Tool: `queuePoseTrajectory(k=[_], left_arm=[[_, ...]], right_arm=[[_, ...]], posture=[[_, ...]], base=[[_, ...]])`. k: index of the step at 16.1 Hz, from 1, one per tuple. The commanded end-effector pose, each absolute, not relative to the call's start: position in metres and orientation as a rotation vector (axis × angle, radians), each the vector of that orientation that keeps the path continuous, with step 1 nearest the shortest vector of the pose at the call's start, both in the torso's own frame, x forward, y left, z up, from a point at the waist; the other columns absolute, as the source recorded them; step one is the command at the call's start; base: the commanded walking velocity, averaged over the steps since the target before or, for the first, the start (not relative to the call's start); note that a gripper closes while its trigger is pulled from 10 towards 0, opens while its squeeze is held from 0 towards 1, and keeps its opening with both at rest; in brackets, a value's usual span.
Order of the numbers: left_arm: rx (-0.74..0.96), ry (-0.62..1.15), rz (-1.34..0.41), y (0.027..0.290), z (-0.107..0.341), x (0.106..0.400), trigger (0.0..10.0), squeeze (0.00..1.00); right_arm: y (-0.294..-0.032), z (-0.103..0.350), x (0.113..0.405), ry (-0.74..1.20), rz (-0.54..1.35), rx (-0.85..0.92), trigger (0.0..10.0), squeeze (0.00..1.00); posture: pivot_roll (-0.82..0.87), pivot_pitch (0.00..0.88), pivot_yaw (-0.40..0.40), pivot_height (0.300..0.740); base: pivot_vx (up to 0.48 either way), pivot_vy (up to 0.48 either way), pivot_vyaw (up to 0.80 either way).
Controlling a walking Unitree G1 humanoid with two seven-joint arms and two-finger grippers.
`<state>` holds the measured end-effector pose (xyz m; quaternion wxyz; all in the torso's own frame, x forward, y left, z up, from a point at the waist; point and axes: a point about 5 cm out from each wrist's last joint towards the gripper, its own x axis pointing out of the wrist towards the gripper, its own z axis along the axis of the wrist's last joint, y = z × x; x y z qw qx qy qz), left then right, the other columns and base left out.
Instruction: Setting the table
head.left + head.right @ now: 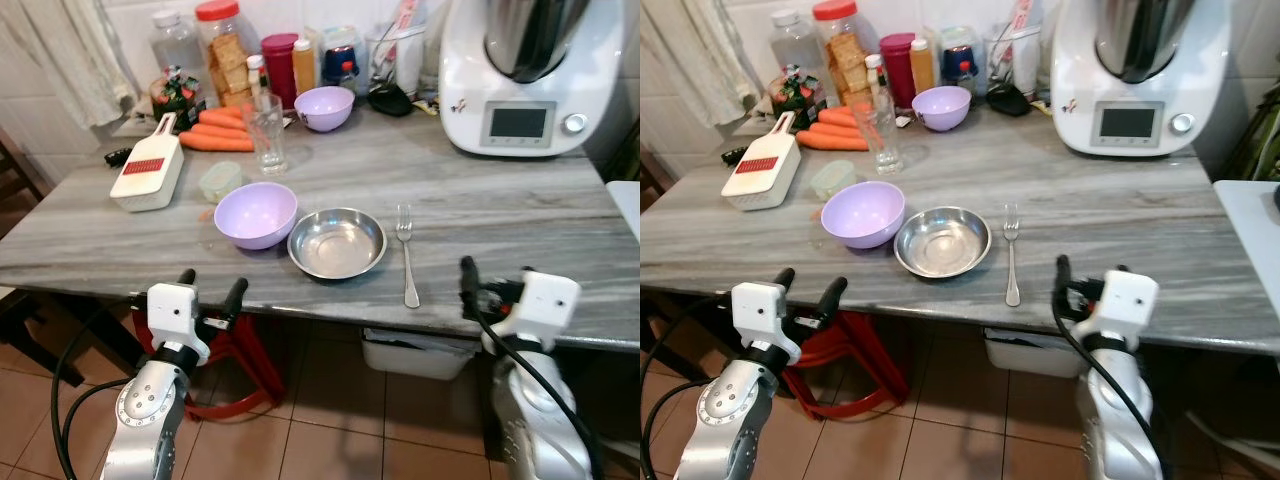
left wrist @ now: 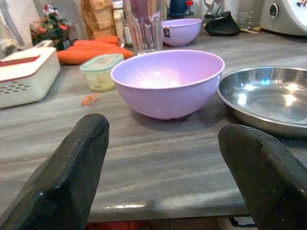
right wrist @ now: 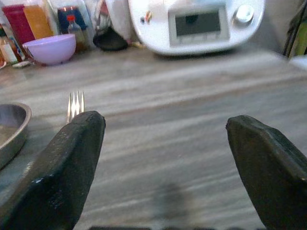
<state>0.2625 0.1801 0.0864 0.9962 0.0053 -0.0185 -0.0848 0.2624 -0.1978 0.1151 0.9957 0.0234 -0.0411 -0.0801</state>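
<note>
Both grippers, left and right, gape empty; the light, slippery bowl wants a rim pinch.

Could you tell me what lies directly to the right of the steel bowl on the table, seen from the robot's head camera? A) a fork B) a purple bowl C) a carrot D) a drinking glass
A: the fork lies lengthwise just right of the steel bowl, while the nearer purple bowl sits on its left side.
</note>
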Motion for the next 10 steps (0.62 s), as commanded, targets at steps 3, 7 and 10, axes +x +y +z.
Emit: queuePoseTrajectory(k=[3,7,10], left_arm=[[0.032,-0.014,-0.061,0.199,0.080,0.255,10.0,0.00],[0.061,0.027,0.023,0.210,0.069,0.248,10.0,0.00],[0.055,0.026,0.020,0.206,0.070,0.251,10.0,0.00]], right_arm=[[-0.181,0.106,0.238,-0.052,-0.100,0.026,10.0,1.00],[-0.182,0.107,0.227,-0.068,-0.064,-0.006,10.0,0.02],[-0.178,0.113,0.230,-0.086,-0.026,-0.013,10.0,0.00]], posture=[[-0.09,0.000,0.112,0.740],[-0.09,0.000,0.109,0.740],[-0.09,0.000,0.104,0.740]], base=[[0.000,0.000,0.00],[0.000,0.000,0.00],[0.000,0.000,0.00]])
